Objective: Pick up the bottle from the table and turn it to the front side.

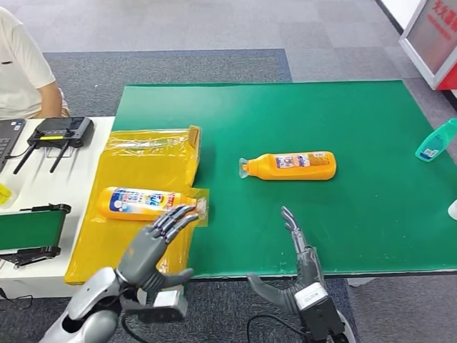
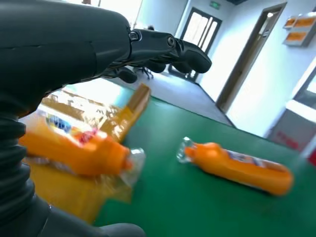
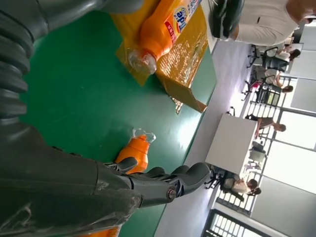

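1. The bottle (image 1: 290, 166) is orange and lies on its side on the green mat (image 1: 350, 236), clear cap toward the yellow bag, label strip facing up. The left wrist view (image 2: 238, 165) shows it flat on the mat, and the right wrist view (image 3: 136, 150) shows its capped neck past the fingers.
2. The right hand (image 1: 302, 268) hovers at the near edge of the mat, on the near side of the bottle and apart from it. Its fingers (image 1: 290, 223) are extended and spread from the thumb, pointing toward the bottle and holding nothing. In its own wrist view the hand (image 3: 149, 185) reaches out straight with nothing gripped.
3. The left hand (image 1: 153, 246) hangs over the near edge of the yellow bag (image 1: 146, 161), fingers stretched out and a little apart, empty. Its fingertips lie just beside the second bottle; I cannot tell whether they touch it.
4. The second bottle (image 1: 146, 202), orange with a blue and white label, lies on the yellow bag, to the left of the task bottle and well apart from it.
5. A teal bottle (image 1: 435, 141) lies at the mat's far right edge.
6. A person in a pale shirt (image 1: 21, 64) sits at the white table left of the mat, next to a black controller (image 1: 59, 130).
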